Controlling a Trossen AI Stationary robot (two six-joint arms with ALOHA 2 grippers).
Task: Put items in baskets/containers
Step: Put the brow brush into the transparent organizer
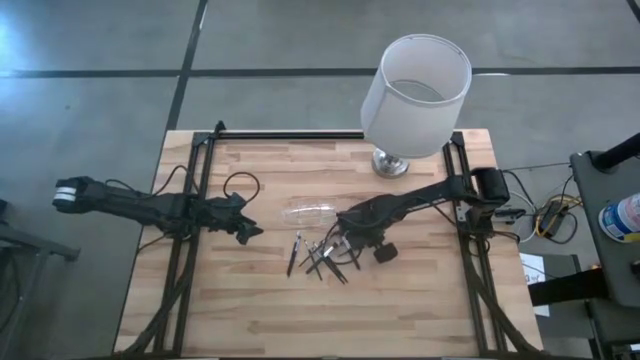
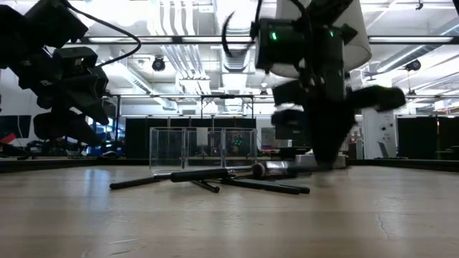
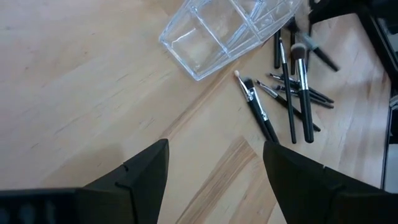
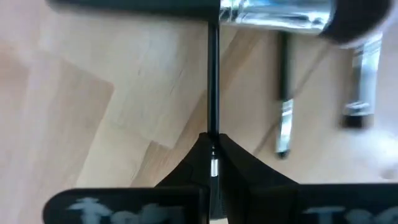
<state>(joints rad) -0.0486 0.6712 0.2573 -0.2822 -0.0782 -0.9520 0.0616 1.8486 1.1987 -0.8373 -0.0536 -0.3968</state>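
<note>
On the desk [image 1: 400, 290], the right claw [image 1: 345, 236] sits low over the scattered makeup brushes [image 1: 320, 258], beside the clear organizer tray [image 1: 308, 211]; only its wrist view shows the fingers pinched shut on one thin brush handle [image 4: 212, 93]. The left claw [image 3: 214, 168] hangs spread wide and holds nothing, short of the tray; the low view shows the tray's upright compartments.

- Left arm [image 1: 150, 207], at the left of the high view: dark, jointed links, with a white band at its outer end [image 1: 68, 194].
- Thin black cables loop off it near the wrist [image 1: 240, 183].
- Right arm [image 1: 420, 198], right of centre: the same dark build, ending in a boxy black base [image 1: 487, 186].
- Left gripper [image 3: 214, 177]: two matte black, wedge-shaped fingers [image 3: 140, 171].
- Right gripper [image 4: 212, 155]: black tapering fingers; a green light [image 2: 272, 34] glows on the housing above.
</note>
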